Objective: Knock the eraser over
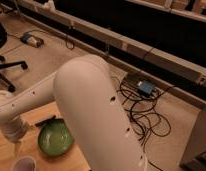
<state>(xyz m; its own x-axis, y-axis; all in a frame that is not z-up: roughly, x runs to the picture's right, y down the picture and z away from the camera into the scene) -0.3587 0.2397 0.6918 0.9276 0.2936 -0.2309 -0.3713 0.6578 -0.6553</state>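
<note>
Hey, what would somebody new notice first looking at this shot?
The big white robot arm fills the middle of the view, its gripper hanging at the lower left above the wooden table. Beside it sits a green bowl, with the dark eraser at its far rim. A tangle of black cables lies on the floor to the right.

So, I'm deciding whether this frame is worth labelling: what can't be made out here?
All in the camera view:
- Table: the white arm hides most of it.
- Eraser: a dark sliver behind the green bowl, too small to tell whether it is standing or lying.
- Gripper: at the lower left over the table, blurred.
- Cup: cut off by the bottom edge.
</note>
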